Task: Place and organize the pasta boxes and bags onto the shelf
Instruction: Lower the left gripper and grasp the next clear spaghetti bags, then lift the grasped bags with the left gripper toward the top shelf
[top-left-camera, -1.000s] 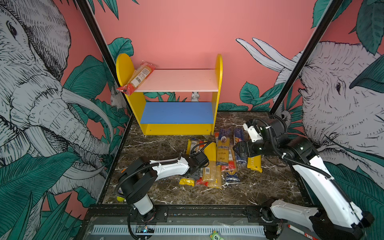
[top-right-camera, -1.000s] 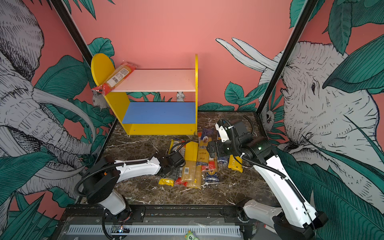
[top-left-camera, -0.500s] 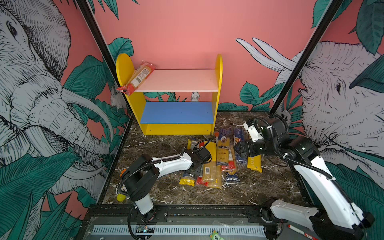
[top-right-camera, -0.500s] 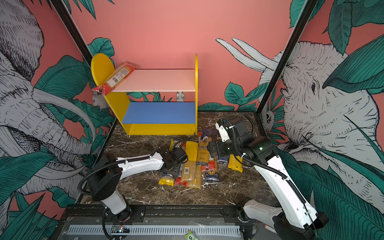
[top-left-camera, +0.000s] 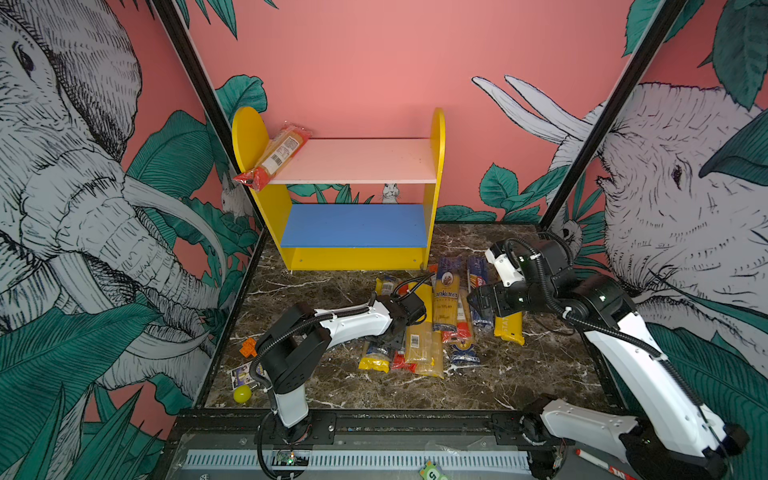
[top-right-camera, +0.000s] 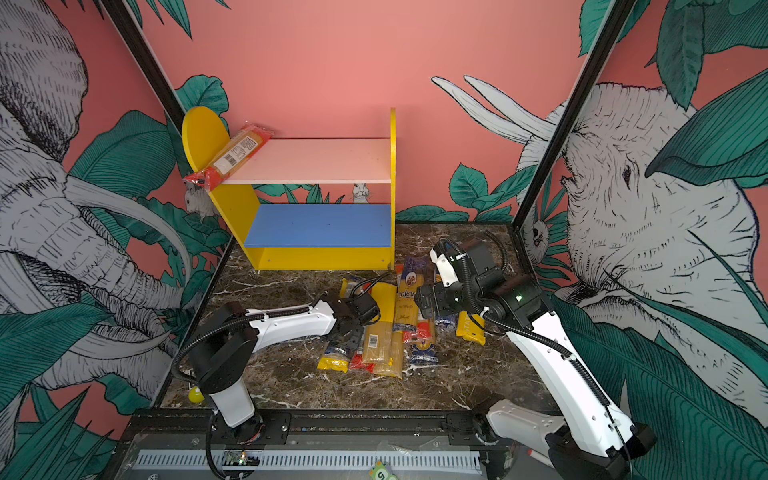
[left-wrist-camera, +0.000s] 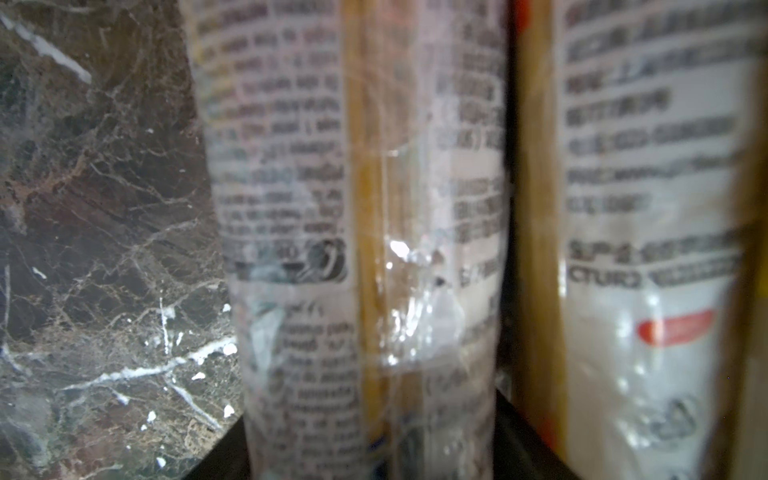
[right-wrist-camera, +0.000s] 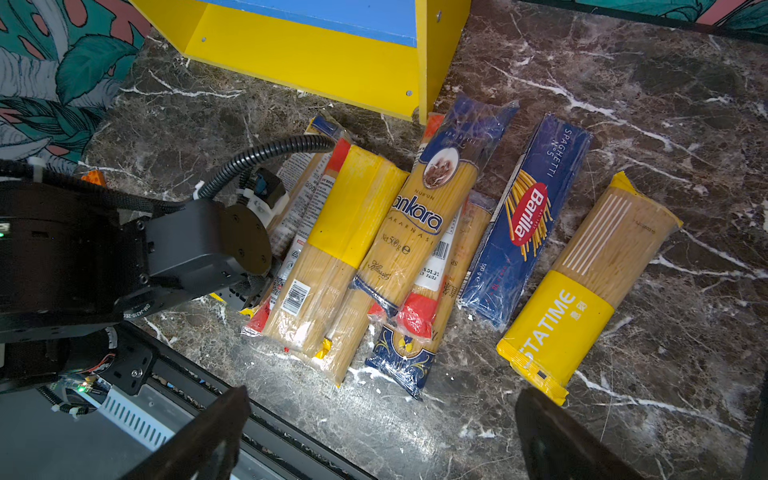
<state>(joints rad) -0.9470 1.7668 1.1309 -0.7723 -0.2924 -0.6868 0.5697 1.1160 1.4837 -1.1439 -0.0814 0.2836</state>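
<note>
Clear-plastic spaghetti bag (left-wrist-camera: 353, 249), leftmost of the pile (top-left-camera: 444, 307) before the shelf (top-left-camera: 353, 226), lies lengthwise toward it and between the part-open jaws of the nearer left gripper (top-left-camera: 394, 334), grip uncertain; the right gripper (right-wrist-camera: 382, 392) hangs wide open and empty.

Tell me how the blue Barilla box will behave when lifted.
The Barilla box likely stays stiff: straight edges, flat faces. Flat on the marble table, it shouldn't roll. Its long shape may tip if gripped near one end.

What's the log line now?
left claw: astride clear plastic spaghetti bag, grip unclear | right claw: open above packs | yellow shelf: one red-ended bag, pink board
</note>
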